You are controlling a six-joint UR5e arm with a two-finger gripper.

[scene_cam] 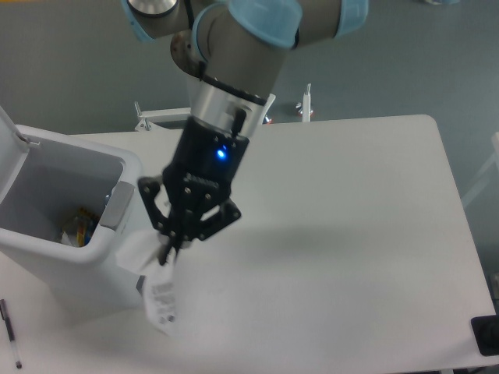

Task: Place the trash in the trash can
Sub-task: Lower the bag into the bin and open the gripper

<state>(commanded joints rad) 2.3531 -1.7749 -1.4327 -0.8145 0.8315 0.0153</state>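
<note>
My gripper (169, 251) is lifted above the table, just right of the trash can (54, 257), and is shut on a crumpled white translucent wrapper (158, 300) that dangles below the fingers with a printed label facing out. The trash can is a white boxy bin at the left with its flip lid (8, 156) standing open and a grey panel (117, 206) at the rim. Inside it lies a crushed bottle with a red-and-blue label (79, 226). The wrapper hangs in front of the bin's right wall, outside the opening.
A black pen (9, 333) lies at the table's front left corner. A dark object (485, 335) sits at the front right edge. The arm's white base post (218, 93) stands behind the table's back edge.
</note>
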